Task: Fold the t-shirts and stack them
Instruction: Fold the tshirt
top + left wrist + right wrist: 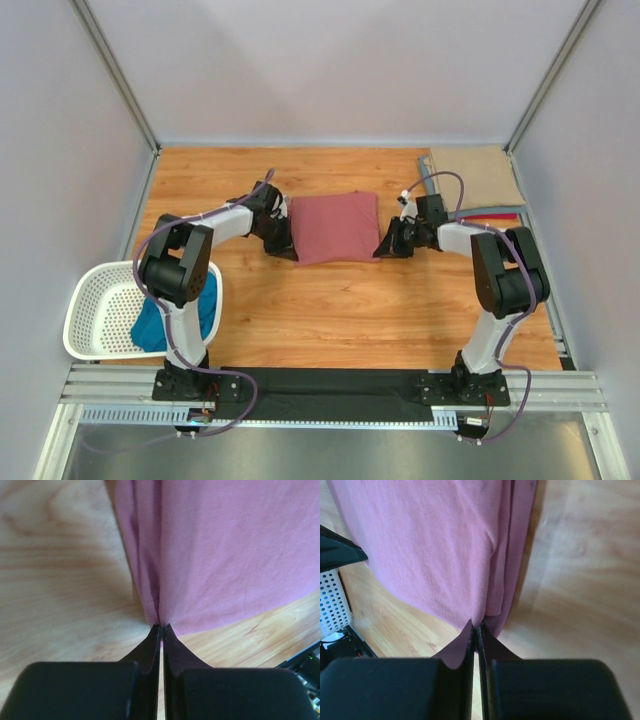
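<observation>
A dusty rose-red t-shirt (334,227) lies folded into a rectangle on the wooden table, mid-back. My left gripper (286,249) is shut on its near-left corner; the left wrist view shows the cloth (225,550) pinched at the fingertips (161,626). My right gripper (386,247) is shut on its near-right corner; the right wrist view shows the cloth (435,545) pinched at the tips (476,626). A teal blue t-shirt (160,322) lies in the basket. Folded tan (478,176), grey-blue (430,186) and red (492,214) shirts are stacked at the back right.
A white perforated basket (92,300) stands at the near left beside the left arm's base; a part of it shows in the right wrist view (331,602). Grey walls enclose the table on the left, back and right.
</observation>
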You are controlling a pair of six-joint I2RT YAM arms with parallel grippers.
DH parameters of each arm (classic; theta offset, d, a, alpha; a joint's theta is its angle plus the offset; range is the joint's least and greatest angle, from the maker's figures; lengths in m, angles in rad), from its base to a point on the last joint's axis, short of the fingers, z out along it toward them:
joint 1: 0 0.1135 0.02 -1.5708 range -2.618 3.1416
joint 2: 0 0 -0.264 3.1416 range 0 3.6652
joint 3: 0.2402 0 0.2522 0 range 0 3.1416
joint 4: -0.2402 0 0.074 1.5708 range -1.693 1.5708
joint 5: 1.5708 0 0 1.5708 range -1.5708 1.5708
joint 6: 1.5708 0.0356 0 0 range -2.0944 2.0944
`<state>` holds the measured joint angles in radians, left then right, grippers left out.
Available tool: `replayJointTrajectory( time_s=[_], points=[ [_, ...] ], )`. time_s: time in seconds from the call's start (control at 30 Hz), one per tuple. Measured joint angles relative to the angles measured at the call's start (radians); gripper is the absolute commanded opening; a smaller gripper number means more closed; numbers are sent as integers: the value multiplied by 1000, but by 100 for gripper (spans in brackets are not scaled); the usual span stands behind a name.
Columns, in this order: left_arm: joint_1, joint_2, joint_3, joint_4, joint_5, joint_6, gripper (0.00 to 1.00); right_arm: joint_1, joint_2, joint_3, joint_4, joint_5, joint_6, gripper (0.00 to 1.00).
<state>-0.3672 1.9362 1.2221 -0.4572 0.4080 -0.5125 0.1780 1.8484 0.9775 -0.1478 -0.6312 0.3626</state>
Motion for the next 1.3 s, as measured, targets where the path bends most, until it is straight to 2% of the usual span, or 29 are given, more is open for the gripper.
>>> replayJointTrajectory(
  time_s=[0.23,0.3,0.43,0.47,0.53,0.73,0.87,1.0,1.3],
  points=[
    [-6,-106,-57,-138,-140,-29,0,79,-187,-200,15,59,85,3],
    [-10,-145,-81,-174,-168,-32,0,105,-236,-267,22,67,121,10],
    [-11,-204,-109,-241,-225,-24,28,126,-308,-363,15,101,159,27],
    [-10,-211,-109,-257,-237,-24,31,126,-326,-367,5,109,165,35],
    [-8,-224,-105,-289,-268,-27,36,127,-361,-366,-9,134,165,40],
    [-31,-261,-31,-391,-360,-32,40,127,-387,-254,-37,168,138,44],
    [-65,-275,20,-377,-359,-30,40,127,-287,-118,-28,173,114,46],
    [-82,-272,-11,-326,-305,-31,39,122,-169,-6,-33,186,89,46],
    [-82,-125,-44,-280,-285,-33,37,82,-19,89,-27,186,56,41]
  ],
)
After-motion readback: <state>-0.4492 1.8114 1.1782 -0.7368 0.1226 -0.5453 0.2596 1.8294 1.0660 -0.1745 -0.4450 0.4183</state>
